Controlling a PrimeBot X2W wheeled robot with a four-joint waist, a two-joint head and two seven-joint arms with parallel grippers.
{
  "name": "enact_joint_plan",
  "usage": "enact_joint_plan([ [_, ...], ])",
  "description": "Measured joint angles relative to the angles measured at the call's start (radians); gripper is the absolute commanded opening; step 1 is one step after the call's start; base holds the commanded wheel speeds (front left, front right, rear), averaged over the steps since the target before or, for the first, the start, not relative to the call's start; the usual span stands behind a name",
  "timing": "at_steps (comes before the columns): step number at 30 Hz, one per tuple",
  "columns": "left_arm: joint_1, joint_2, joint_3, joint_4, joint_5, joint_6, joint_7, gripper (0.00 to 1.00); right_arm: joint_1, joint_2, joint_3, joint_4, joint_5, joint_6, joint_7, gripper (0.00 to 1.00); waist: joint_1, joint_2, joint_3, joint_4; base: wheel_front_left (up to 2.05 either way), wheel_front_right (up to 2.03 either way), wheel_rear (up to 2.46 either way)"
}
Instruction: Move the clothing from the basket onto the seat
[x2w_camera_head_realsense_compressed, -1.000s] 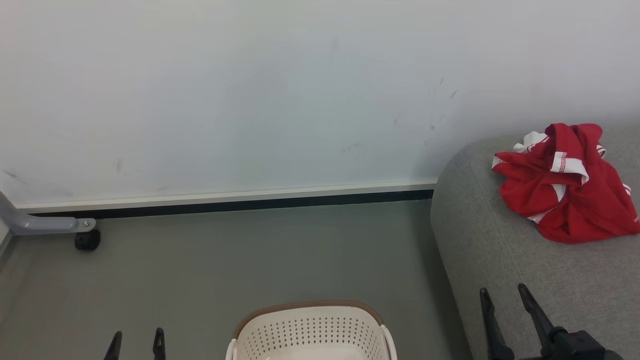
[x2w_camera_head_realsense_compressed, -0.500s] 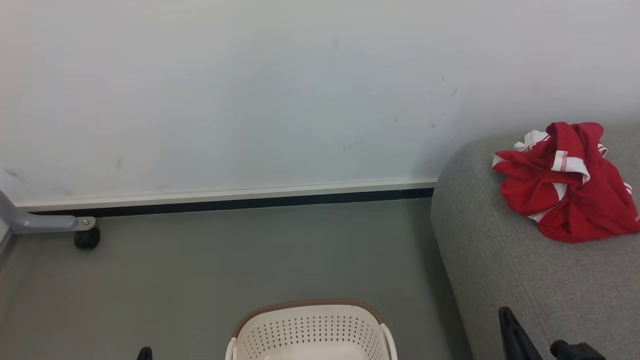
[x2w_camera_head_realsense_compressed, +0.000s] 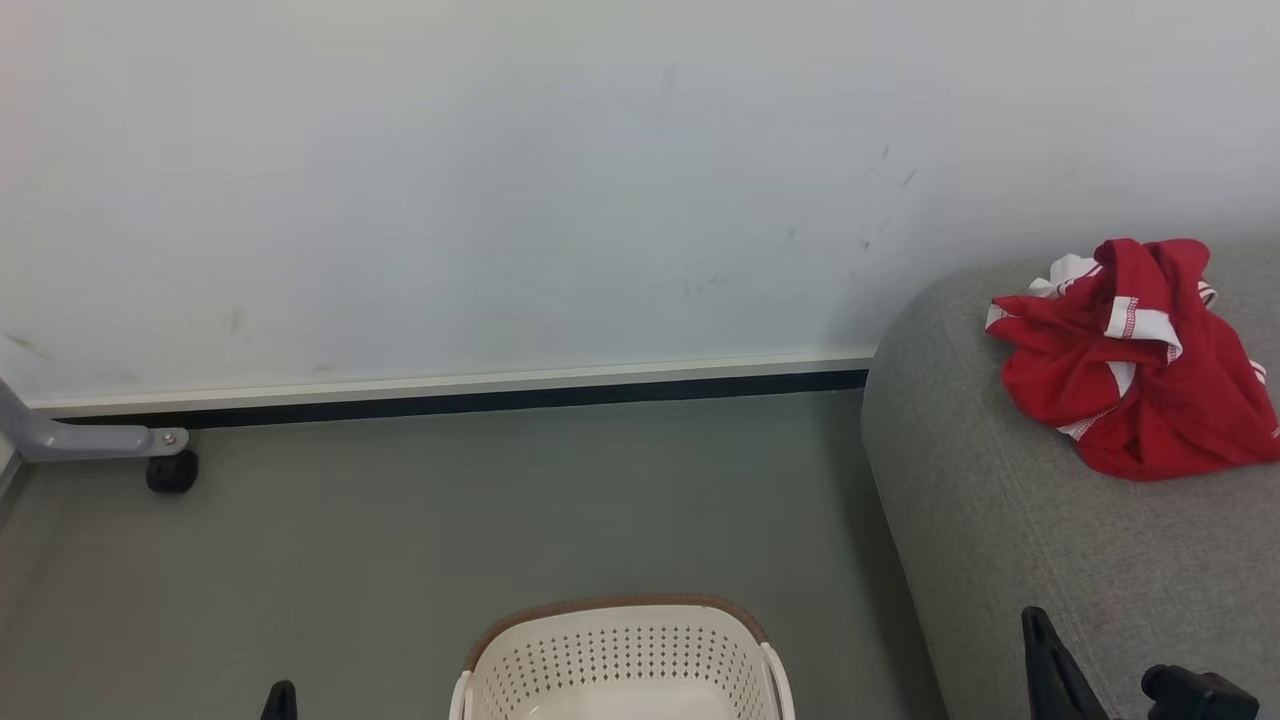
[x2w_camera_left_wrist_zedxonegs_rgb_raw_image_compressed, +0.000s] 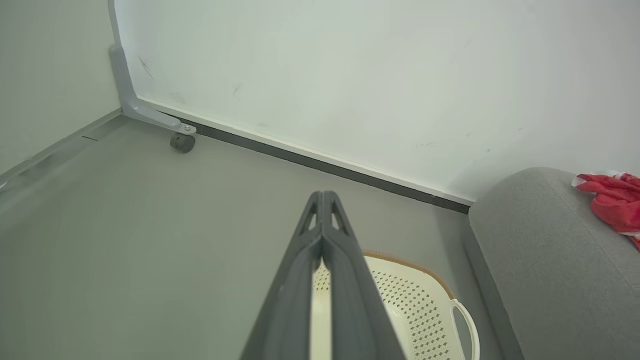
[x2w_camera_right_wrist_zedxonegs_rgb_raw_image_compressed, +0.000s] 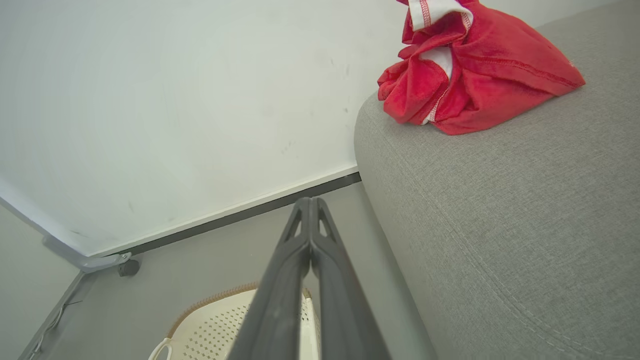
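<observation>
Clothing (x2w_camera_head_realsense_compressed: 1138, 390) lies crumpled on seat (x2w_camera_head_realsense_compressed: 1000, 560) near its rounded end, well apart from basket (x2w_camera_head_realsense_compressed: 620, 655) standing on floor (x2w_camera_head_realsense_compressed: 400, 550); left pincer (x2w_camera_left_wrist_zedxonegs_rgb_raw_image_compressed: 324, 196) and right pincer (x2w_camera_right_wrist_zedxonegs_rgb_raw_image_compressed: 310, 202) both pressed together, pinching nothing.

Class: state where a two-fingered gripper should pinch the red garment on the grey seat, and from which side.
Probably the raised fold at the top of the clothing, approached from above: the crumpled heap peaks there, standing clear of the seat, so the jaws can close across it.
</observation>
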Motion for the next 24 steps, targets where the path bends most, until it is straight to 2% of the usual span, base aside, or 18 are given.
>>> enact_joint_plan([
  [24, -0.071, -0.042, 0.062, 0.031, -0.305, -0.06, 0.092, 0.0, -0.043, 0.04, -0.108, 0.034, 0.319, 0.061, 0.093, 0.0, 0.0, 0.0, 0.017, -0.002, 0.0, 0.0, 0.0],
])
